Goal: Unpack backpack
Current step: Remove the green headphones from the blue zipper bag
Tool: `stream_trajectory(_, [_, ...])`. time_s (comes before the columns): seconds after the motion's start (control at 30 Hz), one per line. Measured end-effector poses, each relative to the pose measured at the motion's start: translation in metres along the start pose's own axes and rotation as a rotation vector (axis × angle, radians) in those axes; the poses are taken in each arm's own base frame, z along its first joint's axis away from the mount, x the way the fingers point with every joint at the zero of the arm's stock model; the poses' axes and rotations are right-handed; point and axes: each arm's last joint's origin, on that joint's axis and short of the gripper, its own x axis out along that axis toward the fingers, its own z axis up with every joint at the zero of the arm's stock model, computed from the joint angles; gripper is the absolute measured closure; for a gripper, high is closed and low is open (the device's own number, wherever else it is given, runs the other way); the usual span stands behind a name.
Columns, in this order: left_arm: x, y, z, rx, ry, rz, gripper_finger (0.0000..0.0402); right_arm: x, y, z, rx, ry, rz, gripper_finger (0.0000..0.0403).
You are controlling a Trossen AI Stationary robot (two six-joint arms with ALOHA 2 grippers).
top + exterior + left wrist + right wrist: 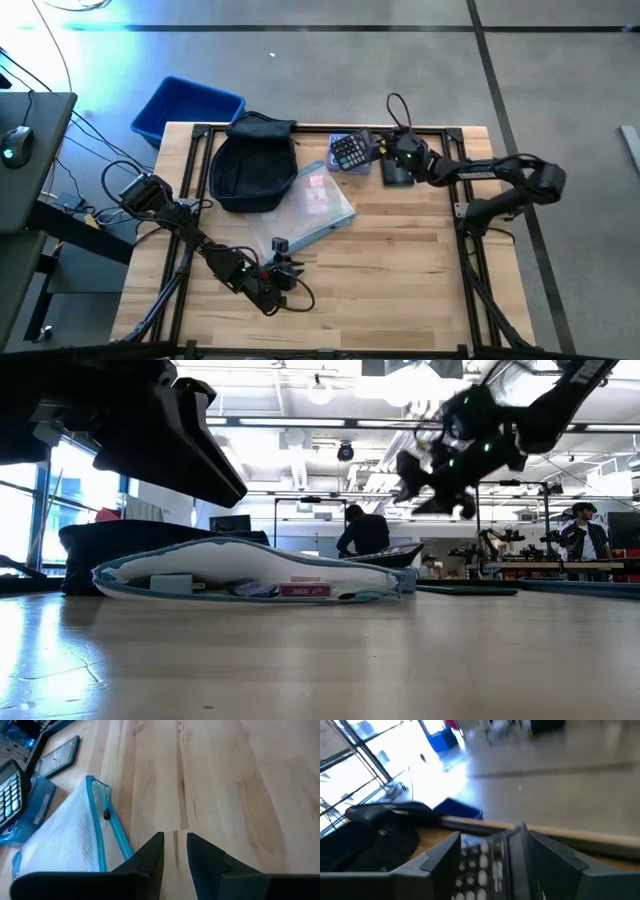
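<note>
Left hand [283,268]: near centre of the surface [400,280], fingers slightly parted, holding nothing, waiting. Backpack [254,165]: far left of the surface, dark, soft, slumped oval, mouth open. Mesh pouch [315,205]: just right of it, teal-zipped, lying flat. Calculator [351,151]: far centre, released by the right hand [385,150], resting tilted on the blue box. Step in hand, as judged: placing a removed item; next move calls for drawing the empty right hand away.
</note>
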Motion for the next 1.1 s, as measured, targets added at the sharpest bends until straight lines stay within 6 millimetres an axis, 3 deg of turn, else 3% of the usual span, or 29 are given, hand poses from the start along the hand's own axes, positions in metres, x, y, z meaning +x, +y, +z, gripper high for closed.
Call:
stream_trajectory(0.13, [-0.001,-0.002,-0.002,0.099,0.015,-0.028,0.0337,-0.034,0.028,0.011,-0.142,-0.071,0.124,0.0198])
stream_trajectory(0.23, [-0.002,-0.003,-0.003,0.17,0.015,-0.012,0.0337,-0.066,0.057,0.002,-0.235,-0.048,0.281,0.0199])
stream_trajectory(0.47, [0.004,0.007,0.001,0.256,0.022,0.076,0.0317,-0.157,0.113,-0.063,-0.302,0.071,0.544,0.0199])
stream_trajectory(0.63, [0.021,0.026,-0.007,0.235,0.123,0.113,0.0286,-0.21,0.13,-0.113,-0.23,0.083,0.62,0.0199])
stream_trajectory(0.73, [0.036,0.036,-0.017,0.25,0.215,0.141,0.0273,-0.219,0.135,-0.14,-0.271,0.051,0.58,0.0199])
stream_trajectory(0.83, [0.048,0.043,-0.027,0.243,0.296,0.164,0.0269,-0.214,0.146,-0.157,-0.32,0.039,0.537,0.0199])
stream_trajectory(0.97, [0.058,0.044,-0.042,0.227,0.383,0.243,0.028,-0.208,0.173,-0.153,-0.395,0.064,0.634,0.0199])
stream_trajectory(1.1, [0.057,0.041,-0.048,0.245,0.407,0.287,0.0354,-0.208,0.192,-0.146,-0.503,0.122,0.706,0.0199])
